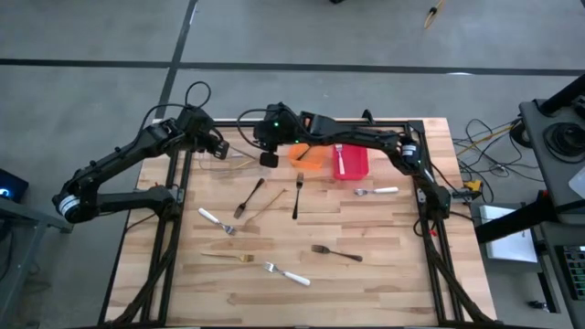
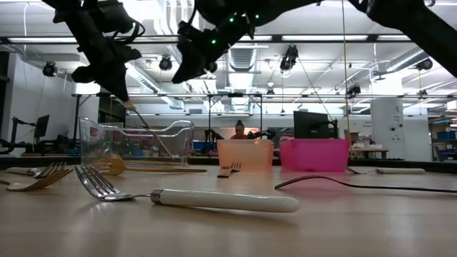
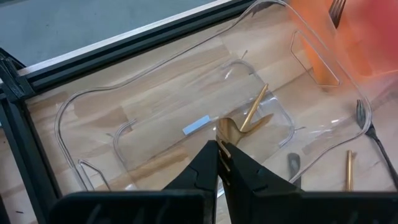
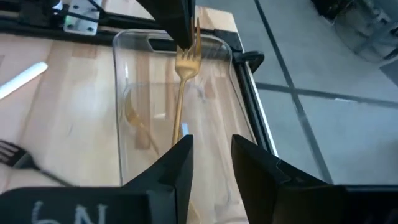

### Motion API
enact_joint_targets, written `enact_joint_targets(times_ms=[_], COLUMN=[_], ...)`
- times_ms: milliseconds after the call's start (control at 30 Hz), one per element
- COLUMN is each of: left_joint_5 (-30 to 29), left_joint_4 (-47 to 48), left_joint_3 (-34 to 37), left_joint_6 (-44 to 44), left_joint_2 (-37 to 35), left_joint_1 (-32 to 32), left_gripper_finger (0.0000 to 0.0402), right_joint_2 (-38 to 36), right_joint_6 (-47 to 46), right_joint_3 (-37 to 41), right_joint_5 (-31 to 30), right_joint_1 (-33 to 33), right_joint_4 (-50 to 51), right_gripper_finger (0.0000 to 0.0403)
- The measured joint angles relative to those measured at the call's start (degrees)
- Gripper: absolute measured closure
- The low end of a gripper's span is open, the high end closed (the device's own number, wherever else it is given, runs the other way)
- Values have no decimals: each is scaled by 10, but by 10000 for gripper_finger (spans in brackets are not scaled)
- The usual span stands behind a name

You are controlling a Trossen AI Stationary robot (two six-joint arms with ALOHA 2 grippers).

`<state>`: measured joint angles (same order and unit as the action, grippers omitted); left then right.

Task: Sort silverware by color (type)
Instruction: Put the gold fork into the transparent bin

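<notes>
High view: the left gripper (image 1: 218,146) hangs over the clear bin (image 1: 233,157) at the far left of the surface (image 1: 366,274), jaws clenched on a gold fork (image 4: 181,93). Its wrist view shows the fork pinched by the tines end, the handle slanting down into the bin, where another gold piece (image 3: 255,109) already lies. That hold makes sense: gold goes in the clear bin, and lowering the handle first lets the fork slide in flat once let go.

Just beside it, the right gripper (image 1: 269,158) hovers between the clear bin and the orange bin (image 1: 311,157), jaws parted and holding nothing. Its wrist view looks straight along the clear bin, so it may be crowding the left arm's drop.

The orange bin holds a black fork (image 3: 336,9); the red bin (image 1: 351,163) next to it holds a white-handled fork (image 1: 339,157), so each bin seems set aside for one colour.

Still loose on the surface:
- black forks (image 1: 298,194) near the middle
- a gold fork (image 1: 230,258) toward the near edge
- white-handled forks (image 1: 287,274) scattered left, right and near

I judge the sort well short of done, and the step in hand is dropping this gold fork. The risk is the handle catching the bin's rim.
</notes>
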<state>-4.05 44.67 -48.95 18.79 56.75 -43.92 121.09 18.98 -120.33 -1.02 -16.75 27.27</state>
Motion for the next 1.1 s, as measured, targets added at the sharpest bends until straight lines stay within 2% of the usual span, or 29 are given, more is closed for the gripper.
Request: enact_joint_targets(times_ms=[267, 767, 1100], left_joint_5=[0, 1, 2], left_joint_4=[1, 15, 19], left_joint_3=[0, 0, 0], left_joint_6=[8, 28, 28], left_joint_2=[0, -3, -4], left_joint_1=[0, 0, 0], left_gripper_finger=[393, 302, 261], right_joint_2=[-35, -112, -171], right_joint_6=[-6, -43, -81], right_joint_3=[1, 1, 1], right_joint_5=[0, 0, 0], right_joint_1=[0, -1, -1], right_joint_4=[82, 202, 310], right_gripper_finger=[325, 341, 342])
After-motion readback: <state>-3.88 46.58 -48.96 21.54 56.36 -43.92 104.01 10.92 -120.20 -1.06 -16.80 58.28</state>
